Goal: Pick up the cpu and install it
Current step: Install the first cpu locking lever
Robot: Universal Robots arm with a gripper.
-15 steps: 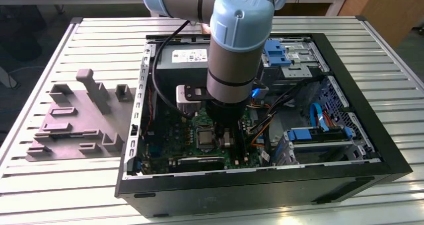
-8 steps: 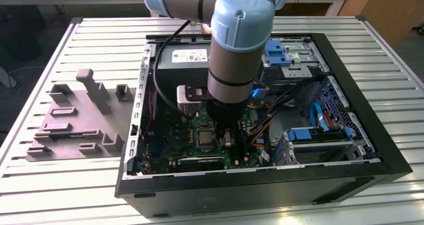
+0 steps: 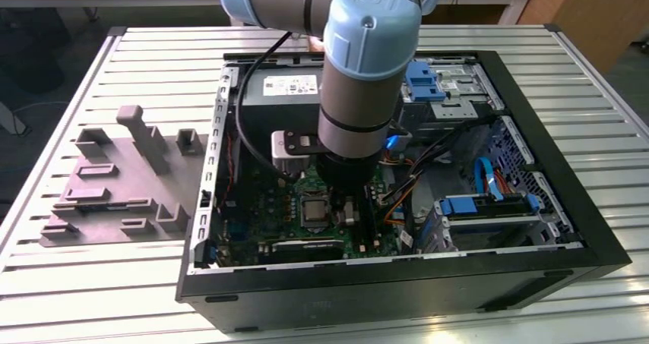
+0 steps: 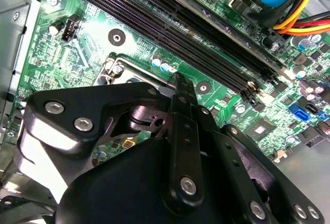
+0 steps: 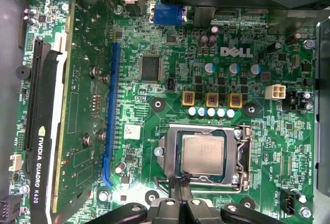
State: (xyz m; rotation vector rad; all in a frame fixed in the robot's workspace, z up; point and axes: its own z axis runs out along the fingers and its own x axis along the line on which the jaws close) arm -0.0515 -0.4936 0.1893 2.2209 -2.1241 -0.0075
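I am looking down into the open computer case (image 3: 568, 230) on the slatted table (image 3: 61, 276), with the arm (image 3: 360, 93) reaching straight down over the green motherboard (image 5: 170, 44). In the first wrist view the cpu (image 5: 203, 154) is lying flat inside the metal-framed socket (image 5: 242, 157), its pale silvery top facing up and its edges sitting square with the frame. Judging by that, I am reading the pick-up and carry as done and the chip as already seated in place.

The gripper (image 5: 178, 190) is sitting just at the near edge of the socket, its fingertips (image 5: 179, 184) drawn together into one narrow point that is holding nothing I can see. In the second wrist view the same closed fingertip (image 4: 178, 87) is pointing at the socket's frame, just beside the retention hardware, but I cannot tell whether it is touching the metal or hanging just above it.

What I am counting as left is the securing of the chip. I cannot tell from these views whether the load plate is down over the cpu or whether the lever is latched. In the exterior view the grey-purple tray (image 3: 112, 200) is resting on the table at that view's left, outside the case, well apart from the arm.
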